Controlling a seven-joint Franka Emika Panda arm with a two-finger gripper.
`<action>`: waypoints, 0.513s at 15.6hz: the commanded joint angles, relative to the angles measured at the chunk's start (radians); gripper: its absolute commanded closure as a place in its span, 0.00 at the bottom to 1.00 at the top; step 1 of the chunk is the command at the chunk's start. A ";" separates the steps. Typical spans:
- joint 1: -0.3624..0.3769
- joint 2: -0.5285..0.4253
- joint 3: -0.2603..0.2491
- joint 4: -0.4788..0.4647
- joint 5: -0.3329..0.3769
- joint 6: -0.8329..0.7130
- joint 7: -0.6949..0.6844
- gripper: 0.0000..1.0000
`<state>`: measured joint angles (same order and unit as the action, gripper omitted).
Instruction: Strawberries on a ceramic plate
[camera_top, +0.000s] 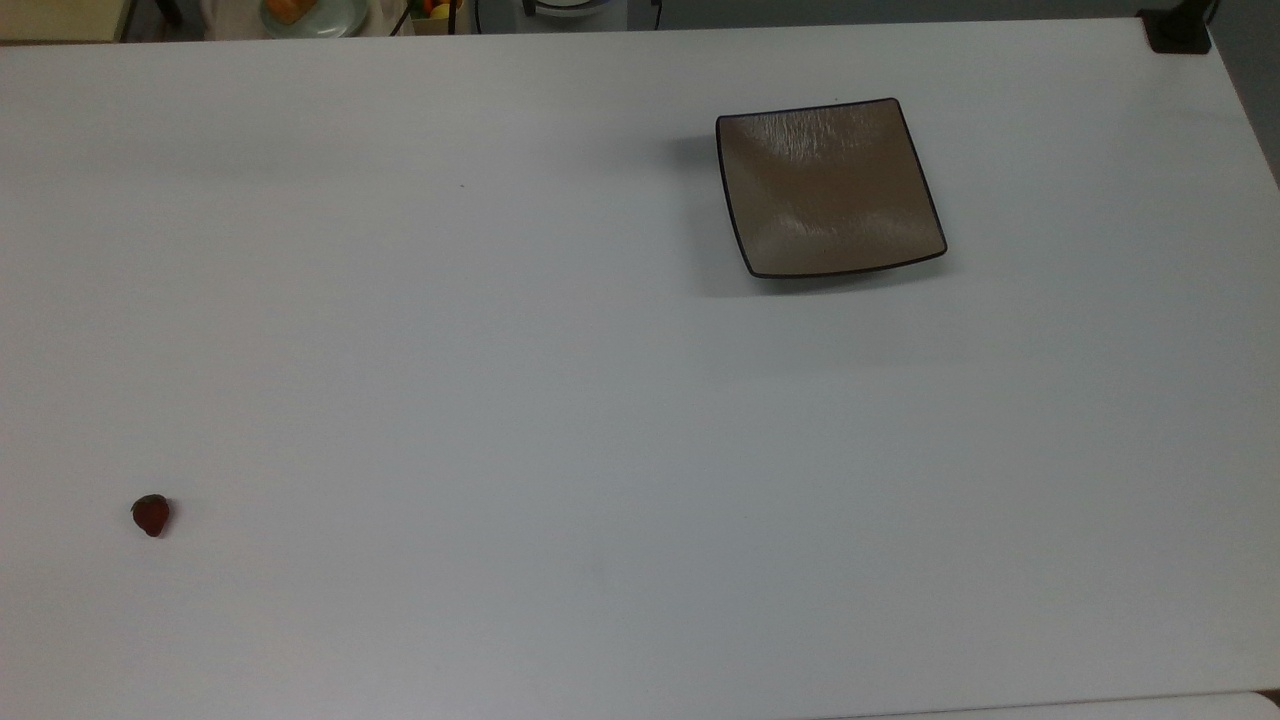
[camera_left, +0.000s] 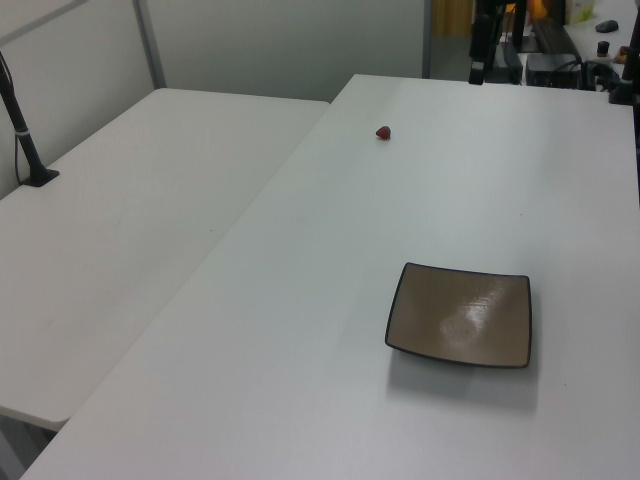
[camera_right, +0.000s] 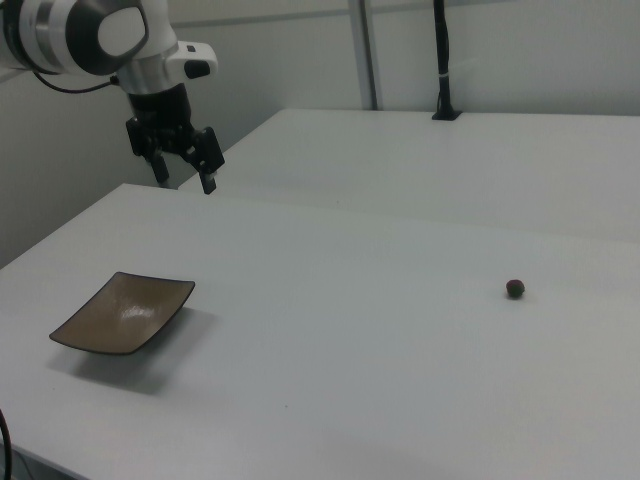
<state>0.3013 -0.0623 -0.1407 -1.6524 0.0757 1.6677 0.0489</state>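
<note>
One strawberry (camera_top: 151, 515) (small), one plate (camera_top: 829, 188)

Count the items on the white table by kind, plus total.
Strawberry: 1
Square brown plate: 1
Total: 2, both resting on the table and far apart from each other. The plate has nothing on it. The gripper hangs open in the air above the table's edge in the right view, holding nothing.
</note>
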 joint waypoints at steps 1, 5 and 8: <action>0.019 -0.004 -0.002 -0.029 0.015 0.029 0.002 0.00; 0.019 -0.005 -0.002 -0.029 0.015 0.023 0.002 0.00; 0.018 -0.002 -0.002 -0.029 0.016 0.026 0.002 0.00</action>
<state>0.3085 -0.0587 -0.1362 -1.6648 0.0757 1.6690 0.0487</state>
